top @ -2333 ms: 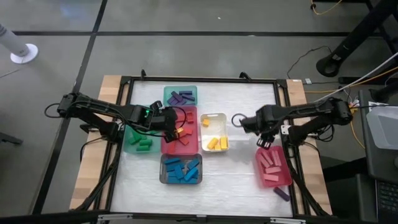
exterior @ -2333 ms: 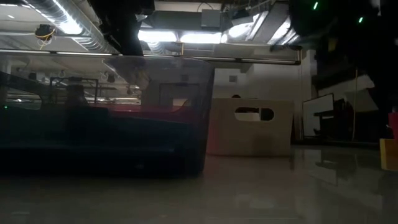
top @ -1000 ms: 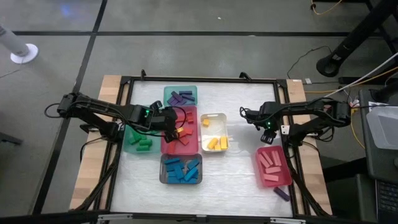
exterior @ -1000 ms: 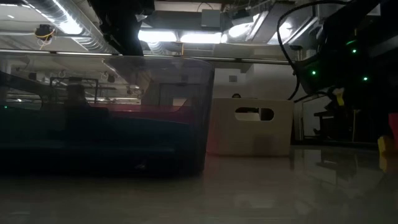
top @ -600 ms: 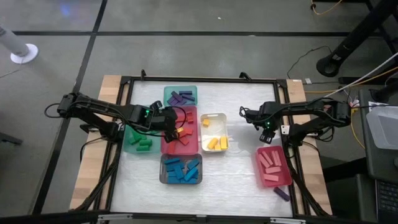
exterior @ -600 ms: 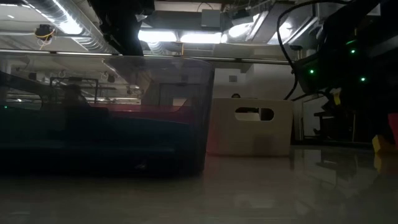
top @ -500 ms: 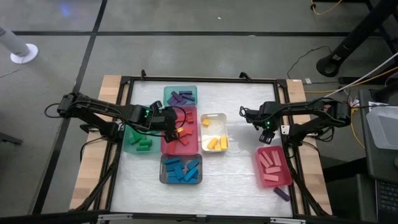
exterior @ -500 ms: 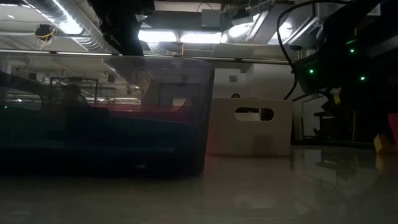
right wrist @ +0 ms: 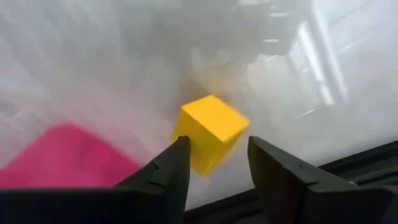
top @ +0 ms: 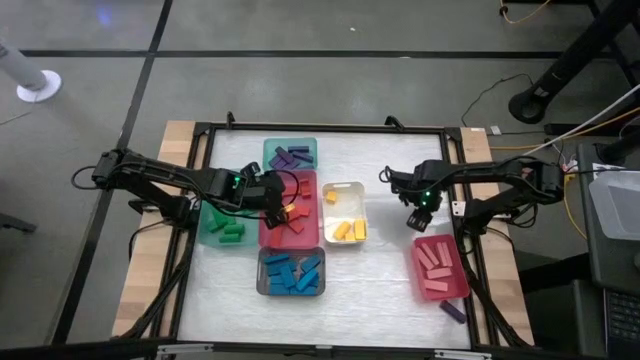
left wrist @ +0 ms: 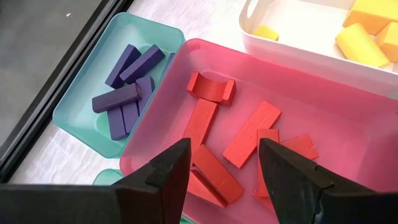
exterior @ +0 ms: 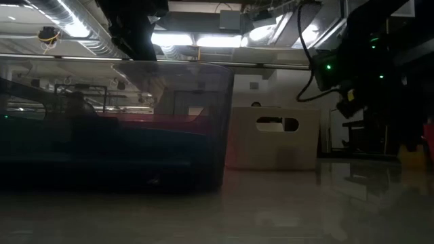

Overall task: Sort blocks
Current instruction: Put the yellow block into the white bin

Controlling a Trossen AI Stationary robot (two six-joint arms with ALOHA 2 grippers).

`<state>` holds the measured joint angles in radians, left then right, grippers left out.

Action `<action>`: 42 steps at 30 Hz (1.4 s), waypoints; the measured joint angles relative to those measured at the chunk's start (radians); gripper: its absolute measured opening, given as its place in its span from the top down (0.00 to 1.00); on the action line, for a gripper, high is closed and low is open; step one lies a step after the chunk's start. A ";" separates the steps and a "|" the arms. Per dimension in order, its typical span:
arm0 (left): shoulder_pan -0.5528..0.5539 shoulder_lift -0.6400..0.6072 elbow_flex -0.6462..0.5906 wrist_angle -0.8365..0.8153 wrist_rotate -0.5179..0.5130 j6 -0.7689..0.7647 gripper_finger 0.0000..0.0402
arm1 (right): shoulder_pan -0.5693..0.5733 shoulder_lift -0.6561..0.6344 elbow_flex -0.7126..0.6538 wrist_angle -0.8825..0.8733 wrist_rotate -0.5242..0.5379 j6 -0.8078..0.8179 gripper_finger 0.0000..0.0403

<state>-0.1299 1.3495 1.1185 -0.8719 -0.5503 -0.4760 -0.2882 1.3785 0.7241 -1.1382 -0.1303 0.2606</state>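
Observation:
My right gripper [top: 415, 222] hangs over bare table between the white tray [top: 343, 188] of yellow blocks and the pink tray [top: 438, 285] of pink blocks. It is open above a yellow cube [right wrist: 211, 127]. My left gripper [top: 284, 212] hovers open above the red tray [left wrist: 348, 106]. Nothing is between its fingers [left wrist: 168, 174]. Red bars and an arch [left wrist: 210, 88] lie flat on that tray's floor. My right gripper does not yet hold the yellow cube between its two fingers. The fingers come from above, pointing steeply down. The cube rests on the white table top.
A teal tray [top: 290, 145] holds purple bars, a green tray [top: 212, 235] green blocks, a grey tray [top: 291, 290] blue blocks. One purple block [top: 453, 311] lies outside the trays at the near right. Bare table lies between the white and pink trays.
My right gripper has swung a little toward the table's left, nearer the white tray. It has turned at the wrist and come down toward the yellow cube with open, empty fingers.

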 joint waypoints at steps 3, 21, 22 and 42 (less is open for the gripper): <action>0.000 0.000 0.000 0.000 0.000 0.000 0.56 | 0.000 0.000 0.028 -0.003 0.059 -0.001 0.60; 0.000 0.000 0.000 0.000 0.000 0.000 0.56 | 0.000 0.000 0.036 0.001 0.059 0.284 0.60; 0.000 0.000 0.000 0.000 0.000 0.000 0.56 | 0.000 0.000 0.036 0.001 0.059 0.285 0.60; 0.000 0.000 0.000 0.000 0.000 0.000 0.56 | 0.000 0.000 0.035 0.001 0.087 0.369 0.34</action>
<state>-0.1299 1.3499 1.1183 -0.8719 -0.5503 -0.4759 -0.2882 1.3782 0.7588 -1.1371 -0.0438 0.6300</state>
